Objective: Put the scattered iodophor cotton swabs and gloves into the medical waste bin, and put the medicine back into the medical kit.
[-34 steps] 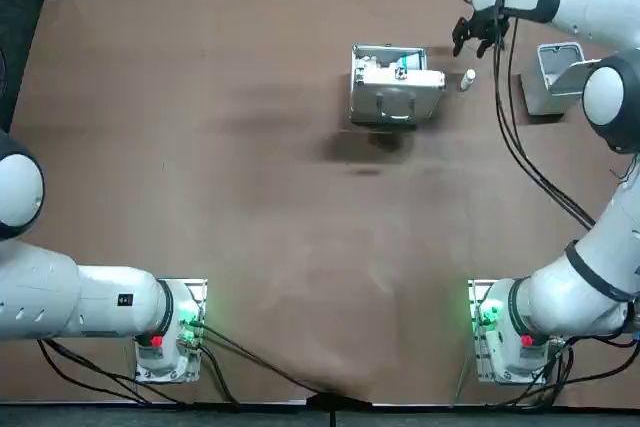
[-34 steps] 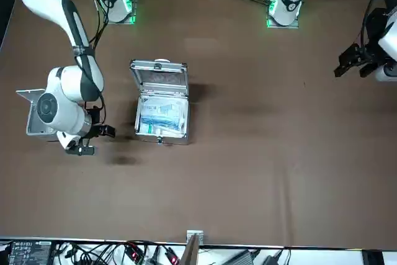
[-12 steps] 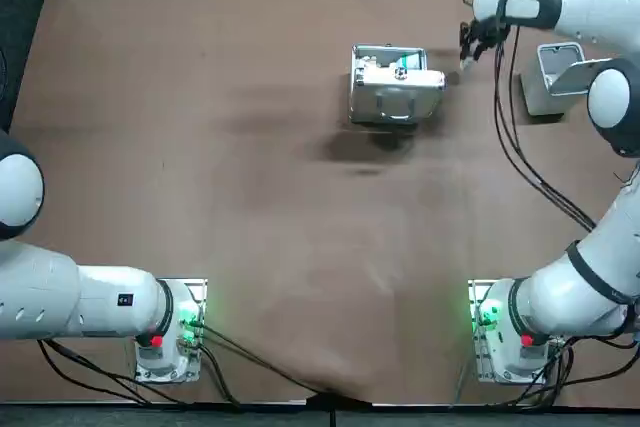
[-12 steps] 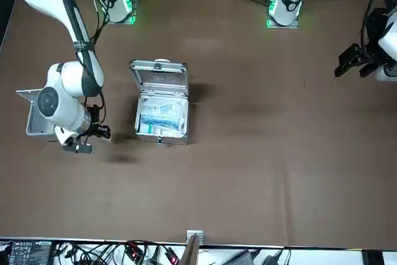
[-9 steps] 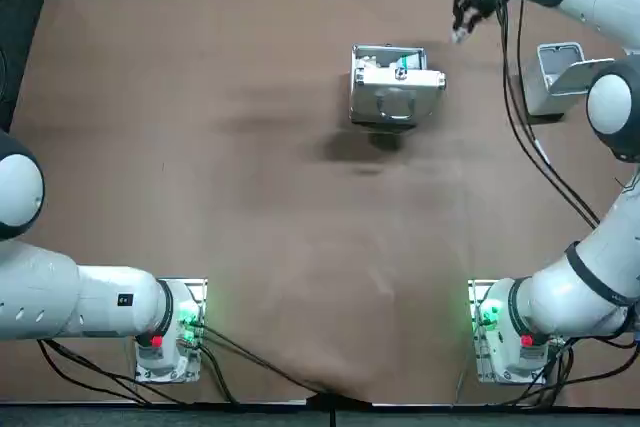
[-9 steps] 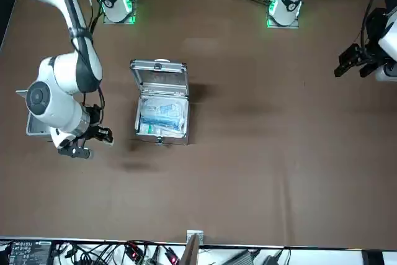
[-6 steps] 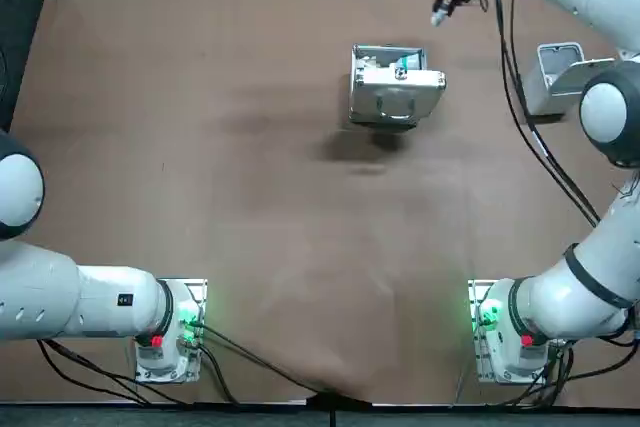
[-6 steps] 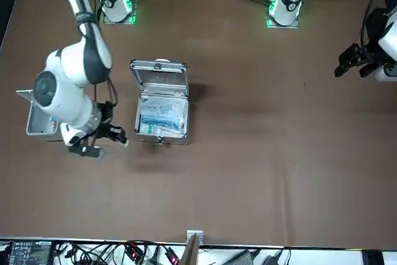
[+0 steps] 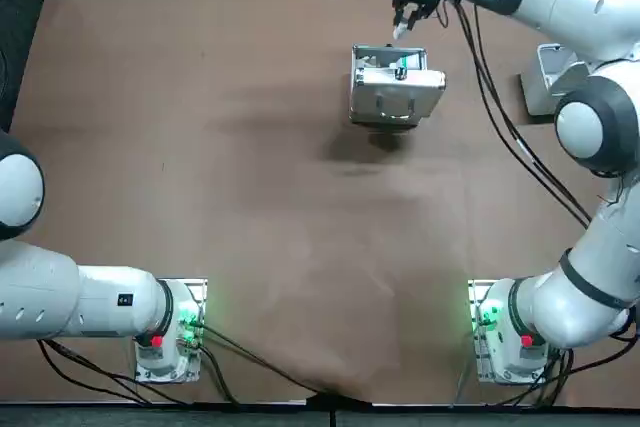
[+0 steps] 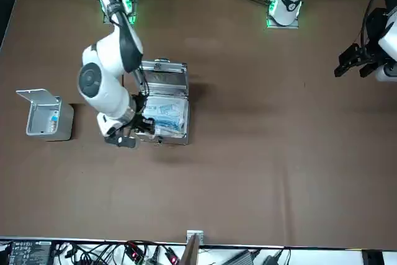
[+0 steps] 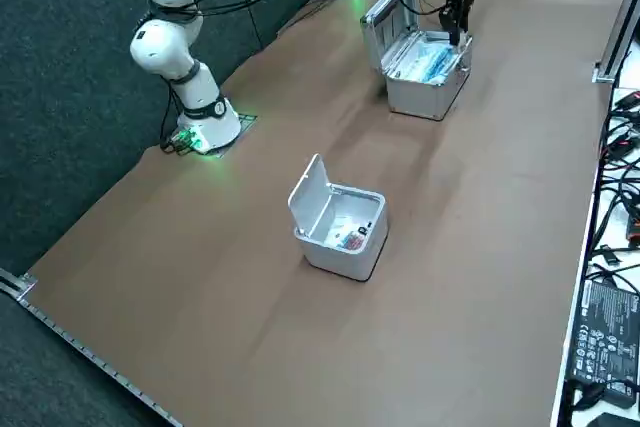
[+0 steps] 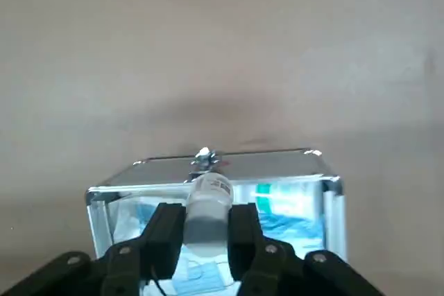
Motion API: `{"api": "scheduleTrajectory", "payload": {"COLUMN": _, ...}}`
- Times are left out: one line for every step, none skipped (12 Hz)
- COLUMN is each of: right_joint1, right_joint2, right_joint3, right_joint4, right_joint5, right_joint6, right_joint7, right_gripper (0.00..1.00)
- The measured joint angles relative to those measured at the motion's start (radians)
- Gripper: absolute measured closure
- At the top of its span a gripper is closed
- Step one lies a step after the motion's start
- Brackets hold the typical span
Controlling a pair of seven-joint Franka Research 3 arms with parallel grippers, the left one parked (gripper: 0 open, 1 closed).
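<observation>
My right gripper (image 12: 206, 218) is shut on a small white medicine bottle (image 12: 208, 195) with a grey middle. It hangs above the far edge of the open silver medical kit (image 12: 316, 192), whose blue and white packets show below the bottle. In the top view the right gripper (image 9: 401, 23) is just beyond the kit (image 9: 395, 87), with the bottle (image 9: 398, 29) a pale speck at its tip. The front view puts the gripper (image 10: 141, 127) at the kit's (image 10: 164, 113) side. From the right side, the gripper (image 11: 455, 25) hovers over the kit (image 11: 422, 67).
The white medical waste bin (image 11: 340, 222) stands with its lid up, well apart from the kit, with small coloured items inside. It also appears as the bin (image 10: 43, 116) in the front view and the bin (image 9: 545, 72) in the top view. The kit's lid (image 10: 159, 76) stands upright.
The right gripper came down on the bottle beside the kit, closed on it, lifted it and carried it away from the bin to above the kit.
</observation>
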Motion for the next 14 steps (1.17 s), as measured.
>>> {"api": "scheduleTrajectory", "payload": {"right_joint1": 0.017, "right_joint2": 0.008, "right_joint3": 0.0, "right_joint4": 0.003, "right_joint5": -0.01, "right_joint6": 0.0, "right_joint7": 0.027, "right_gripper": 0.63}}
{"api": "scheduleTrajectory", "payload": {"right_joint1": 0.033, "right_joint2": 0.015, "right_joint3": -0.001, "right_joint4": 0.005, "right_joint5": -0.032, "right_joint6": 0.0, "right_joint7": 0.064, "right_gripper": 0.63}}
{"api": "scheduleTrajectory", "payload": {"right_joint1": 0.051, "right_joint2": 0.023, "right_joint3": -0.001, "right_joint4": 0.006, "right_joint5": -0.065, "right_joint6": 0.0, "right_joint7": 0.11, "right_gripper": 0.63}}
{"api": "scheduleTrajectory", "payload": {"right_joint1": 0.068, "right_joint2": 0.032, "right_joint3": -0.001, "right_joint4": 0.006, "right_joint5": -0.102, "right_joint6": 0.0, "right_joint7": 0.159, "right_gripper": 0.63}}
{"api": "scheduleTrajectory", "payload": {"right_joint1": 0.084, "right_joint2": 0.041, "right_joint3": -0.001, "right_joint4": 0.007, "right_joint5": -0.132, "right_joint6": 0.001, "right_joint7": 0.201, "right_gripper": 0.63}}
{"api": "scheduleTrajectory", "payload": {"right_joint1": 0.097, "right_joint2": 0.049, "right_joint3": -0.001, "right_joint4": 0.007, "right_joint5": -0.147, "right_joint6": 0.002, "right_joint7": 0.224, "right_gripper": 0.63}}
{"api": "scheduleTrajectory", "payload": {"right_joint1": 0.106, "right_joint2": 0.059, "right_joint3": -0.001, "right_joint4": 0.007, "right_joint5": -0.153, "right_joint6": 0.003, "right_joint7": 0.238, "right_gripper": 0.63}}
{"api": "scheduleTrajectory", "payload": {"right_joint1": 0.106, "right_joint2": 0.061, "right_joint3": -0.002, "right_joint4": 0.008, "right_joint5": -0.153, "right_joint6": 0.003, "right_joint7": 0.239, "right_gripper": 0.63}}
{"api": "scheduleTrajectory", "payload": {"right_joint1": 0.106, "right_joint2": 0.063, "right_joint3": -0.003, "right_joint4": 0.008, "right_joint5": -0.153, "right_joint6": 0.003, "right_joint7": 0.24, "right_gripper": 0.63}}
{"api": "scheduleTrajectory", "payload": {"right_joint1": 0.106, "right_joint2": 0.066, "right_joint3": -0.004, "right_joint4": 0.008, "right_joint5": -0.153, "right_joint6": 0.003, "right_joint7": 0.24, "right_gripper": 0.63}}
{"api": "scheduleTrajectory", "payload": {"right_joint1": 0.106, "right_joint2": 0.071, "right_joint3": -0.004, "right_joint4": 0.008, "right_joint5": -0.154, "right_joint6": 0.003, "right_joint7": 0.24, "right_gripper": 0.63}}
{"api": "scheduleTrajectory", "payload": {"right_joint1": 0.106, "right_joint2": 0.076, "right_joint3": -0.005, "right_joint4": 0.008, "right_joint5": -0.154, "right_joint6": 0.003, "right_joint7": 0.24, "right_gripper": 0.63}}
{"api": "scheduleTrajectory", "payload": {"right_joint1": 0.106, "right_joint2": 0.081, "right_joint3": -0.005, "right_joint4": 0.008, "right_joint5": -0.154, "right_joint6": 0.004, "right_joint7": 0.24, "right_gripper": 0.63}}
{"api": "scheduleTrajectory", "payload": {"right_joint1": 0.106, "right_joint2": 0.085, "right_joint3": -0.005, "right_joint4": 0.008, "right_joint5": -0.154, "right_joint6": 0.008, "right_joint7": 0.24, "right_gripper": 0.63}}
